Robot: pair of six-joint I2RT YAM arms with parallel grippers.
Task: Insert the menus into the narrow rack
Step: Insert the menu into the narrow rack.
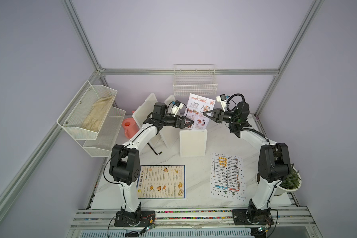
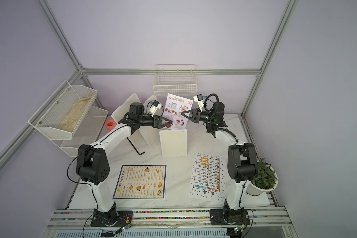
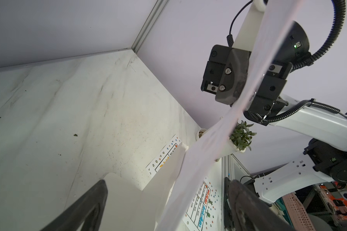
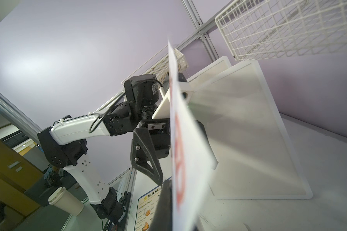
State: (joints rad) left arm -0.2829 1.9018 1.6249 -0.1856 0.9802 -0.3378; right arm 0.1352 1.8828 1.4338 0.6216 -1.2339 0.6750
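The Special Menu card [image 1: 196, 108] is off the table, upright and slightly tilted, directly above the white narrow rack [image 1: 193, 144]. In both top views its lower edge meets the rack's top edge; whether it has entered the slot cannot be told. Its heading reads "SPECIAL MENU" in orange capitals under a script word, above food photographs; the smaller text is illegible. The right gripper [image 1: 204, 113] is pressed together on the card's right edge, about halfway up. The left gripper [image 1: 189, 123] is spread at the card's lower left corner. The left wrist view shows its fingers [image 3: 84, 210] wide apart with the card running between them, and contact cannot be confirmed. The dark-bordered menu [image 1: 163, 181] lies flat on the marble table [image 1: 196, 164] near the left arm's base, titled "DIM SUM INN"; the right wrist view also shows "Antipasti /Snack" on it. The white dotted sheet [image 1: 227, 175] lies flat near the right arm's base, well apart from that menu, and its table entries are too small to read. White panels [image 1: 145, 111] lean behind the left arm, with a black hex key [image 1: 155, 150] at their foot and a coral vessel [image 1: 128, 127] beside them. A wire basket [image 1: 195, 84] hangs on the back wall. A mesh shelf [image 1: 103, 90] on the left wall holds a beige cloth [image 1: 98, 113]. A potted plant [image 1: 290, 180] stands at the table's right edge.
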